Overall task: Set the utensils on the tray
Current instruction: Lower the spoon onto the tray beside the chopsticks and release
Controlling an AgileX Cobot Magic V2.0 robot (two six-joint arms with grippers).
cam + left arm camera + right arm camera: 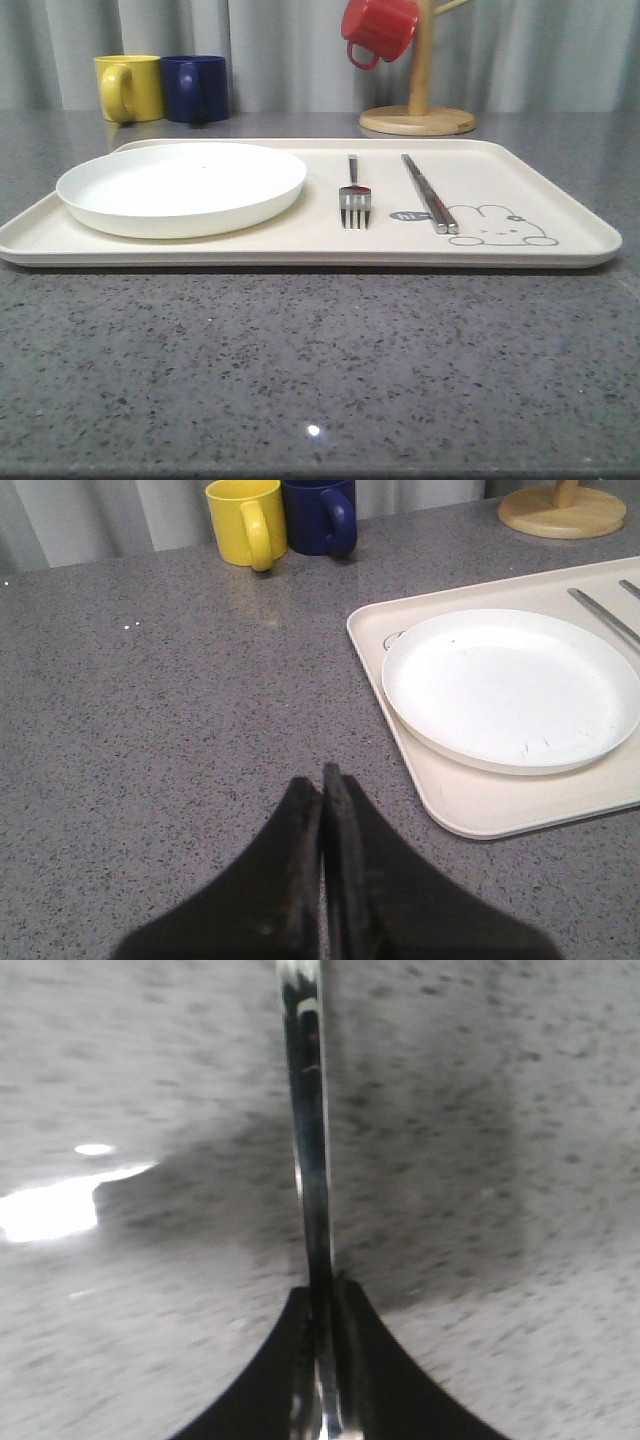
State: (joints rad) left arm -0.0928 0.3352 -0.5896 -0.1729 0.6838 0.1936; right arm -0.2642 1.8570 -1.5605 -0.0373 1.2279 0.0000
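The right gripper [322, 1295] pinches a slim metal handle [308, 1140] — likely the spoon, bound for the tray [560, 170] beside the fork [354, 195]; the left gripper [322, 780] is closed, empty.

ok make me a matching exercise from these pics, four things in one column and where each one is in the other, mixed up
Things:
1. fork
2. white plate
3. red mug
4. yellow mug

Places:
A. hanging on the wooden stand
B. on the left part of the tray
C. on the counter beside the blue mug
D. on the tray, between plate and chopsticks

Pairs: 1-D, 2-B, 3-A, 4-C
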